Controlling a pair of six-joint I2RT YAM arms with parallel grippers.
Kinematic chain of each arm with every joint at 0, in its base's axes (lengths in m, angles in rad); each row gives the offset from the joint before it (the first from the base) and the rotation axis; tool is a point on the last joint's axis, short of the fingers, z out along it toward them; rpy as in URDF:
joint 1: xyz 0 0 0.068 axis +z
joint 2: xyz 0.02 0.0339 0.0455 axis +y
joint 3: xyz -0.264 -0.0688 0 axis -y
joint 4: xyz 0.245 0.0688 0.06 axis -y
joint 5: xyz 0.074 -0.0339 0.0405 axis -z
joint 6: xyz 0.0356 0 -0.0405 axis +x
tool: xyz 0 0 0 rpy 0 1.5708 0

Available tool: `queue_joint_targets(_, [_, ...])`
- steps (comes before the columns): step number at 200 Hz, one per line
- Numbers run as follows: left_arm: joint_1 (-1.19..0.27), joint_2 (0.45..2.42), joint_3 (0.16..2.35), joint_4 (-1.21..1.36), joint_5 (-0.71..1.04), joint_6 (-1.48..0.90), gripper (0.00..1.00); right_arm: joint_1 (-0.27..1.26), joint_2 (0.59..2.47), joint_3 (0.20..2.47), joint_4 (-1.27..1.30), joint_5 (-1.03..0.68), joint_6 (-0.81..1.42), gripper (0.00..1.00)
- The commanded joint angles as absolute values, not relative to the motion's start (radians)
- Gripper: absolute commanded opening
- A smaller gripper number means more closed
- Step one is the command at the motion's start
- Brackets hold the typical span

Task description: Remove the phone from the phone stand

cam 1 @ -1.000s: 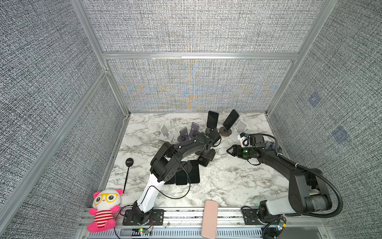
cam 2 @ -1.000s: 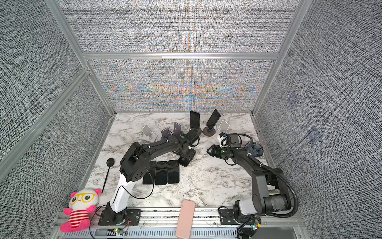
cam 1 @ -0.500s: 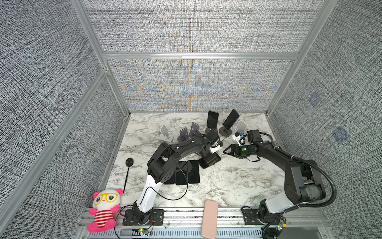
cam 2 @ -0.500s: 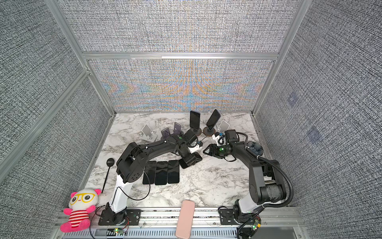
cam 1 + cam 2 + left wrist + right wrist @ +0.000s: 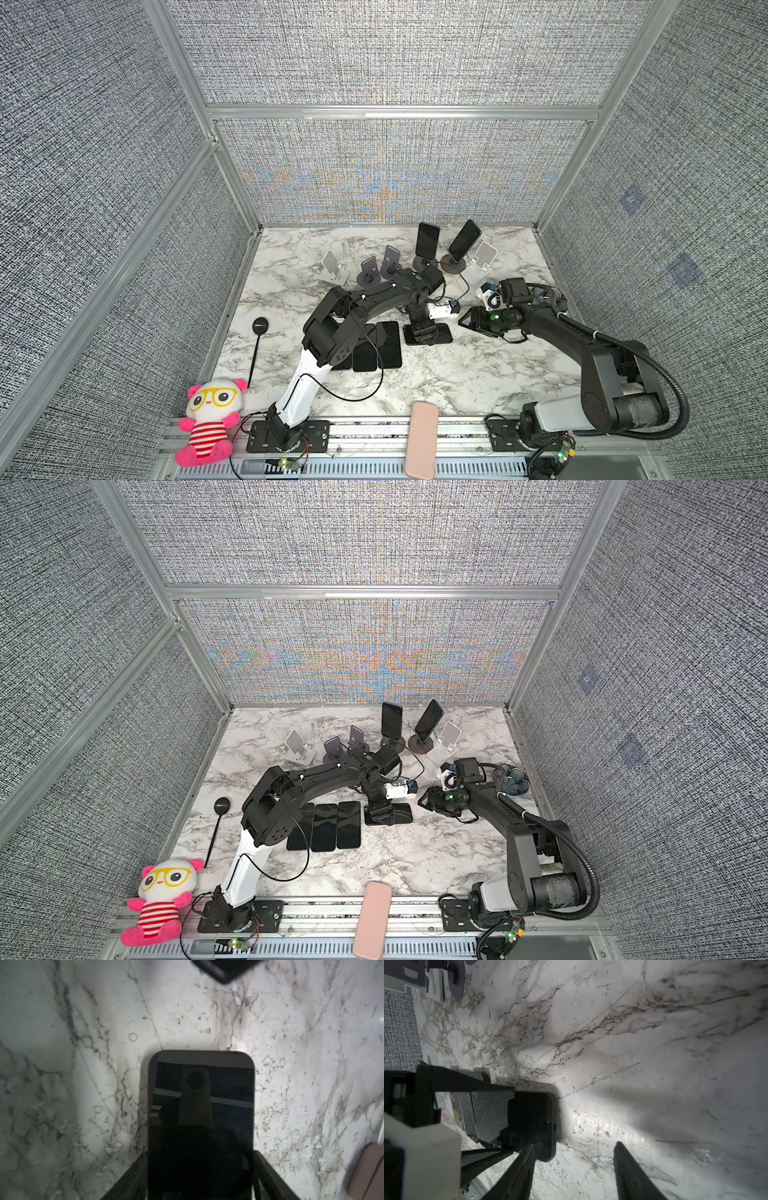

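Note:
A black phone point(image 5: 201, 1088) lies flat, screen up, on or just over the marble table point(image 5: 478, 374), right of a row of three flat phones. My left gripper point(image 5: 428, 334) is shut on its long edges; in the left wrist view both fingers point(image 5: 268, 1169) press its sides. My right gripper point(image 5: 467, 322) hovers just right of that phone, open, with only marble between its fingers point(image 5: 631, 1169); the phone point(image 5: 533, 1122) lies beside one finger. At the back, two dark phones point(image 5: 427, 240) point(image 5: 464, 240) lean on round stands point(image 5: 453, 266).
Empty stands line the back: white point(image 5: 332, 266), two purple point(image 5: 370, 270), white point(image 5: 482, 259). Three phones point(image 5: 376, 345) lie side by side mid-table. A pink phone point(image 5: 422, 440) rests on the front rail, a plush toy point(image 5: 210, 419) and black spoon point(image 5: 259, 326) at left.
The left gripper has carried the phone slightly forward, right of the flat row. The right gripper has come forward beside it, its jaws a little narrower.

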State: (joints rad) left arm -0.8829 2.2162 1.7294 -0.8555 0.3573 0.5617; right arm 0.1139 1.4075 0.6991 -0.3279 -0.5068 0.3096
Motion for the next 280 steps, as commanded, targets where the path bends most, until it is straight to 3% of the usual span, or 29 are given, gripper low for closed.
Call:
queue_joint_targets(1, [-0.887,2.223,1.724,-0.860,0.352,0.680,0.72,0.127,1.394,0.692,-0.301,-0.470,0.324,0.57])
queue_joint_targets(39, [-0.891,2.190,1.662,-0.756,0.321,0.696,0.88,0.146,1.397,0.680,-0.260,-0.485,0.312,0.60])
queue_joint_targets(50, [-0.893,2.154,1.615,-0.687,0.305,0.685,0.98,0.146,1.402,0.679,-0.248,-0.491,0.313,0.61])
queue_joint_targets(77, [-0.892,2.035,1.496,-0.483,0.237,0.564,0.98,0.159,1.423,0.704,-0.241,-0.484,0.306,0.61])
queue_joint_targets(103, [-0.891,1.922,1.420,-0.373,0.097,0.305,0.77,0.204,1.456,0.751,-0.254,-0.441,0.290,0.58])
queue_joint_targets(115, [-0.892,1.882,1.397,-0.397,0.077,0.198,0.72,0.231,1.483,0.780,-0.261,-0.420,0.282,0.55])
queue_joint_targets(135, [-0.894,1.820,1.330,-0.402,0.104,0.028,0.51,0.281,1.538,0.832,-0.263,-0.392,0.277,0.48])
queue_joint_targets(147, [-0.897,1.799,1.293,-0.403,0.130,-0.095,0.29,0.310,1.569,0.864,-0.275,-0.364,0.266,0.42])
queue_joint_targets(158, [-0.899,1.785,1.257,-0.390,0.153,-0.216,0.00,0.331,1.593,0.889,-0.282,-0.337,0.255,0.35])
queue_joint_targets(185, [-0.922,1.768,1.186,-0.348,0.126,-0.537,0.00,0.366,1.652,0.928,-0.273,-0.331,0.251,0.17])
queue_joint_targets(223, [-0.977,1.807,1.239,-0.474,0.067,-0.666,0.00,0.400,1.695,0.932,-0.231,-0.327,0.277,0.03])
queue_joint_targets(280, [-1.028,1.790,1.141,-0.491,0.111,-0.836,0.00,0.402,1.720,0.913,-0.229,-0.320,0.277,0.00])
